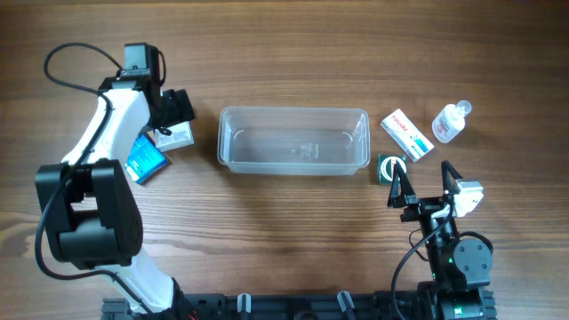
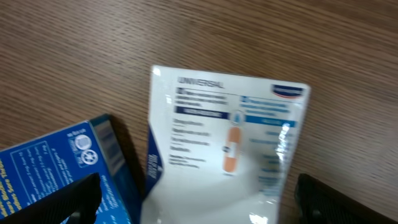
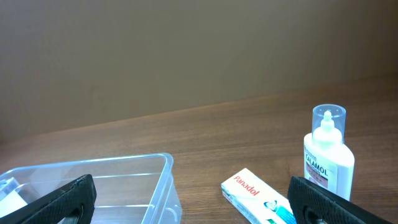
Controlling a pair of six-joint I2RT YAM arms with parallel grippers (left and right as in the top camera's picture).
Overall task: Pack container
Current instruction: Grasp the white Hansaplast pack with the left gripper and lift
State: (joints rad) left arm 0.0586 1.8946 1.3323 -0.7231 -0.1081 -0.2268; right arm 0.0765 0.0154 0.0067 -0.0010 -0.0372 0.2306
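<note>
Blue carton (image 1: 145, 160) lies far left on my wooden table (image 1: 293, 53), just beside a white plaster pack (image 2: 227, 149). My left gripper (image 2: 196, 202) hovers over that pack, jaws wide, gripping nothing. The clear container (image 1: 293, 140) sits mid-table. Right of it lie a green box (image 1: 389, 166), a pill box (image 1: 407, 133) and a bottle (image 1: 451, 122). My right gripper (image 1: 422, 182) is spread wide and holds nothing.

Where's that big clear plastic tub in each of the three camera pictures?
Overhead: tub in the middle of the table.
Left wrist: not in it.
Right wrist: tub at lower left, cut off by the edge.
Shared landmark: the Panadol box, just right of the tub in both.
</note>
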